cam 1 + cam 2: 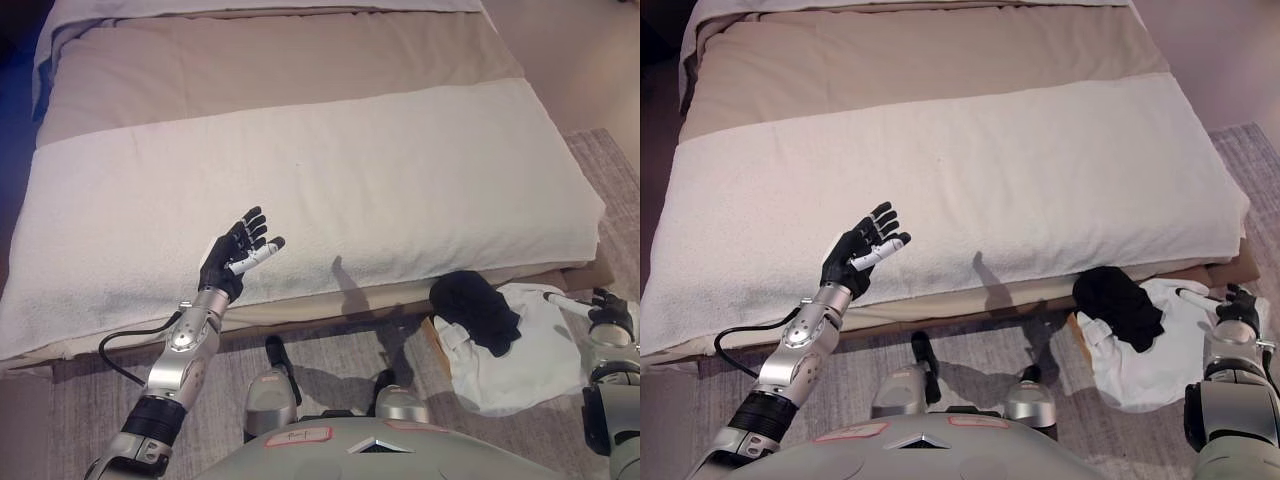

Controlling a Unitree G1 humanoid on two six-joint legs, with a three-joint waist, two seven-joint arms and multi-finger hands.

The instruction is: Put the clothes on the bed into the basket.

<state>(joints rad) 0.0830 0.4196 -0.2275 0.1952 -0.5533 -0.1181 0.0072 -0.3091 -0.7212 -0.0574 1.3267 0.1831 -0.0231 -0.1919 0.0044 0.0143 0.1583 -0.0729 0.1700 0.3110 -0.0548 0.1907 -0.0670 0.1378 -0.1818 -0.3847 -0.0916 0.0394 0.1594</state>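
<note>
The bed [300,180] shows no clothes; a dark garment [477,308], soft, light and likely floppy, lies bunched in the white-lined basket [530,370], best pinched at a fold; left hand [236,258] spread, empty; right hand [611,317] spread, empty.

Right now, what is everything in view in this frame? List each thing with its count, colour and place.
Bed with cream blanket over beige bedding: one, fills the upper view, no clothes visible on it.
White fabric basket: one, on the floor at the bed's lower right corner.
Black garment: one, lying on the white fabric basket's left part.
Grey woven rug: one, under the basket and bed edge.
Left hand: dark, fingers spread, raised over the blanket's near edge.
Right hand: dark, at the basket's right rim.
</note>
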